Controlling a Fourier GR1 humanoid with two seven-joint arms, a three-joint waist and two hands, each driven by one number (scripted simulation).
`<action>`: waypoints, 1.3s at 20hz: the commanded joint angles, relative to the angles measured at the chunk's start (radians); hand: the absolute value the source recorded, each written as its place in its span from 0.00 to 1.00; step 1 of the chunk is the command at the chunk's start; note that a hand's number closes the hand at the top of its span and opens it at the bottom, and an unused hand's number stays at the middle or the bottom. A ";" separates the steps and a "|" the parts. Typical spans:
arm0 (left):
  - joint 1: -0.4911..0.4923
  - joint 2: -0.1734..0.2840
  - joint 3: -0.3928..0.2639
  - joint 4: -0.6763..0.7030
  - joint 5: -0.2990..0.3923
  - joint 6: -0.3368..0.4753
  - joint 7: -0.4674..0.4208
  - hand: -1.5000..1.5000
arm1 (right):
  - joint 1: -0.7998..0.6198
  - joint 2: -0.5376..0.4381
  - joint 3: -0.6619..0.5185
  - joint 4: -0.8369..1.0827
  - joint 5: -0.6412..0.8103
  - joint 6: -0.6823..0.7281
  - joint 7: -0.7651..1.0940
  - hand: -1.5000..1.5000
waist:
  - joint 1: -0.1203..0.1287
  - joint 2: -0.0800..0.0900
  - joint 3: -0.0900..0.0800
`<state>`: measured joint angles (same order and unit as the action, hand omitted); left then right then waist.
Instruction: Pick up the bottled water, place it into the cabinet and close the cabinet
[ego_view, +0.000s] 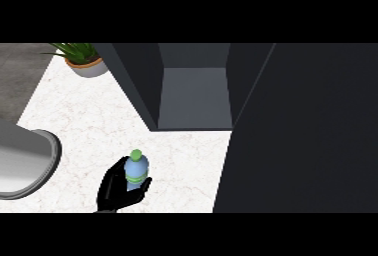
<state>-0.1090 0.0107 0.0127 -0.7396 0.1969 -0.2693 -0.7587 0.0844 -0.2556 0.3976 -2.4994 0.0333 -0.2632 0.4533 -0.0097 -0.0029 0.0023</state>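
The cabinet (193, 97) fills the upper middle of my view, its dark door (303, 130) swung open and covering the whole right side from about one o'clock down to five. The shelf inside, a grey floor between dark walls, sits at about one o'clock from my left hand (118, 190), well apart from it across bare marble counter (88, 115).

At nine o'clock a grey rounded basin (29, 165), probably a sink, is cut off by the left edge. A potted plant (83, 59) stands at eleven o'clock near the cabinet's left wall.

The bottled water (136, 170) is in my left hand, low in the view at about six to seven o'clock. My fingers are wrapped round its body, thumb on the right side, so I am grasping it. Its long axis runs roughly up the view, green cap pointing to twelve, tilted very slightly right. That is the relation I judge matters: the opening lies ahead at about one o'clock from the cap, so the move should be a forward reach, keeping clear of the left wall.

My hand hides the bottle's lower part, so I cannot tell whether it rests on the counter or is lifted. My right hand does not show; the door may be hiding it.
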 joint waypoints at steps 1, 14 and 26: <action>-0.011 -0.010 -0.051 -0.040 -0.052 0.105 -0.061 1.00 | 0.031 -0.021 0.005 -0.177 0.002 0.012 0.067 0.00 | -0.001 -0.001 -0.003; -0.301 -0.009 0.002 0.162 -0.006 0.115 -0.071 1.00 | 0.170 -0.026 -0.246 -0.034 -0.159 0.131 -0.166 0.00 | -0.005 0.003 -0.002; -0.411 -0.010 -0.163 0.065 0.229 0.178 0.078 1.00 | 0.251 -0.009 -0.412 -0.067 -0.286 0.235 -0.175 0.00 | -0.028 -0.004 -0.001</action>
<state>-0.4486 0.0255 -0.0691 -0.6156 0.3533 -0.1514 -0.7367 0.2713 -0.2767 0.0331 -2.4845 -0.0782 -0.0620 0.2634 -0.0206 -0.0027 0.0017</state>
